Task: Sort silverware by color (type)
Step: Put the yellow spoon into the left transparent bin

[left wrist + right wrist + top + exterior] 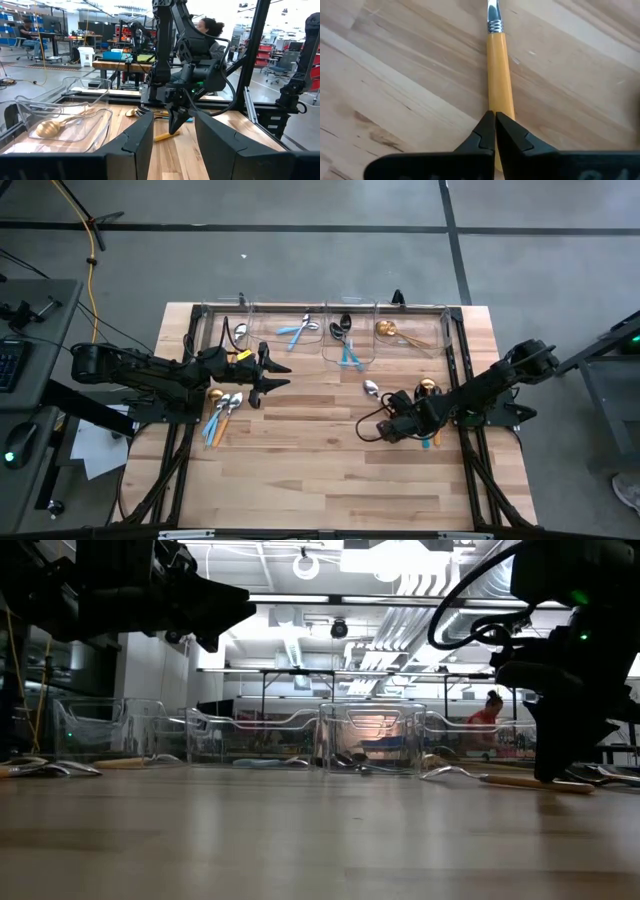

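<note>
Closest to the right wrist camera, the right gripper (495,131) has its two dark fingers pressed together, tips touching the end of an orange-handled piece of silverware (500,75) that lies flat on the pale wooden table (395,75); nothing sits between the fingers. From above, that gripper (392,426) is low over the table's right half, next to a silver spoon head (371,388) and a gold spoon (427,388) just beside it.

On the table's left side the left gripper (262,377) hangs above the boards with its fingers parted and nothing between them. Close to it lies a small cluster of spoons with light-blue and orange handles (222,413).

Along the far edge stands a row of clear plastic bins (345,330). One holds a light-blue-handled utensil (298,330), the next black pieces with blue handles (346,345), the rightmost gold pieces (398,334), and the leftmost a single silver spoon.

Beyond the table, in the left wrist view, a person (207,30) sits in the room.
</note>
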`<action>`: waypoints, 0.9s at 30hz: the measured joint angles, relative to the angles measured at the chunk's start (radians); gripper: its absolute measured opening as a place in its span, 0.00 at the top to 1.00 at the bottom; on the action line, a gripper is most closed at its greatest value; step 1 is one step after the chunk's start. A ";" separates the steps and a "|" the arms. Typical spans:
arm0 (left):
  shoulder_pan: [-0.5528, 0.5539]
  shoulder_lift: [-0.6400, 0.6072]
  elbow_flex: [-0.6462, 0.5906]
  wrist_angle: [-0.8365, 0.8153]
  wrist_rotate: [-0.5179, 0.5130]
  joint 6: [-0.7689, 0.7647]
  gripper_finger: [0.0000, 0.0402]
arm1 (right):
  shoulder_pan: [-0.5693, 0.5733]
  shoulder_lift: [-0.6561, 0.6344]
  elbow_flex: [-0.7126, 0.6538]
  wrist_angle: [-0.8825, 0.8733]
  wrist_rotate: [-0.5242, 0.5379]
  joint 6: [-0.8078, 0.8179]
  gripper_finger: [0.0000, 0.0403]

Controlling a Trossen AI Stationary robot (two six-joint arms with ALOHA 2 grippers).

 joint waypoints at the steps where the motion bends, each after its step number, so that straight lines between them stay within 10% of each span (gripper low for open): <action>1: 0.000 0.000 0.000 0.000 0.000 0.000 0.67 | 0.000 0.000 0.000 0.001 0.002 0.000 1.00; 15: 0.000 0.000 0.000 0.000 0.000 0.000 0.67 | 0.000 0.003 -0.002 0.007 0.027 -0.025 0.65; 27: 0.000 0.000 0.000 0.000 0.000 0.000 0.67 | -0.013 0.007 0.118 -0.102 0.145 -0.226 0.66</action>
